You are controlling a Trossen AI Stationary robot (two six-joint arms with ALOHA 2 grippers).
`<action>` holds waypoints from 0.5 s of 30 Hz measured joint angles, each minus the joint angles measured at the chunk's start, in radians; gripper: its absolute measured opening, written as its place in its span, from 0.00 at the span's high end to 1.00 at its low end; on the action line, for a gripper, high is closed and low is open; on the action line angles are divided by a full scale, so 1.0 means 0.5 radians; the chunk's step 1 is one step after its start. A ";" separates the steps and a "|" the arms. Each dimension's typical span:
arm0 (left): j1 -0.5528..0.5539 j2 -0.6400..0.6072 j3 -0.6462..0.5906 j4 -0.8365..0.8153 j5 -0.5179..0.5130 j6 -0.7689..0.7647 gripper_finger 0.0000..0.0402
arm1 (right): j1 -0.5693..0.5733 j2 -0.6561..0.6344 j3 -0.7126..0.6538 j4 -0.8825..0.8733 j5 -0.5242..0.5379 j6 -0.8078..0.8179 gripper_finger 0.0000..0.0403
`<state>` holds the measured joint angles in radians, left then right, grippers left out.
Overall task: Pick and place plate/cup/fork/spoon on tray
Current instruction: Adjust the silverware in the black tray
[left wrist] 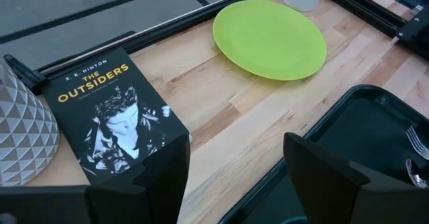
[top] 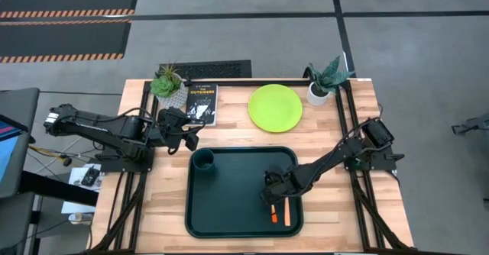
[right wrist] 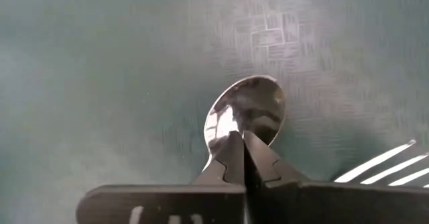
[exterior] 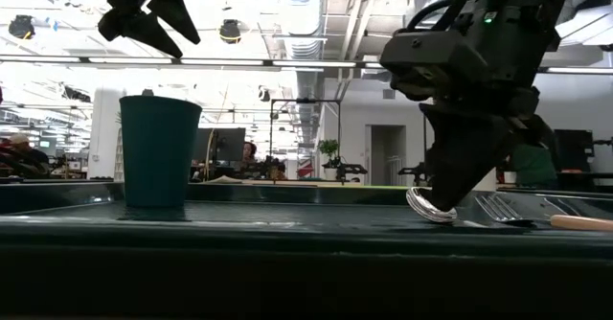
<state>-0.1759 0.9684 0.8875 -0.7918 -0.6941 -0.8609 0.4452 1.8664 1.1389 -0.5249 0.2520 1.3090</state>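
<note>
The dark green tray point(top: 229, 209) lies at the table's near middle. The dark green cup point(top: 202, 160) stands upright in its far left corner and shows in the low view point(exterior: 158, 152). The lime-green plate point(top: 275, 108) lies flat on the table beyond the tray. The fork point(top: 287, 212) lies on the tray floor at the near right, its tines point(right wrist: 382, 167) beside the spoon point(top: 273, 212). My right gripper point(top: 270, 198) is shut on the spoon, low over the tray. My left gripper point(top: 191, 139) is open and empty, above the table beyond the tray's far left corner. My right gripper has its two fingertips at the near edge of the spoon's silver bowl point(right wrist: 244, 110), beside the neck. The fingers come from above, pointing down. The bowl point(exterior: 429, 208) is tilted, its lower edge at the tray floor, and the orange-red handle points toward the near edge.
A black book point(top: 202, 102) lies on the table at the far left, next to a potted plant point(top: 166, 83) in a patterned pot. A second plant in a white pot point(top: 319, 93) stands at the far right, close to the plate.
</note>
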 joint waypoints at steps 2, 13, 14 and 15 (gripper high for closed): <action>0.000 0.000 0.000 -0.002 0.000 0.000 0.43 | 0.000 0.000 0.000 -0.022 0.000 0.001 0.98; 0.001 0.000 0.000 -0.007 -0.009 0.003 0.43 | 0.027 0.000 0.000 -0.152 0.010 0.053 0.98; 0.000 0.000 0.000 -0.007 -0.011 0.003 0.43 | 0.027 0.000 0.000 -0.154 0.011 0.053 0.98; 0.000 0.000 0.000 -0.007 -0.013 0.003 0.43 | 0.026 0.000 0.000 -0.158 0.012 0.053 0.98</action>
<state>-0.1761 0.9684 0.8875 -0.7952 -0.7004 -0.8593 0.4583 1.8664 1.1389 -0.6039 0.2580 1.3358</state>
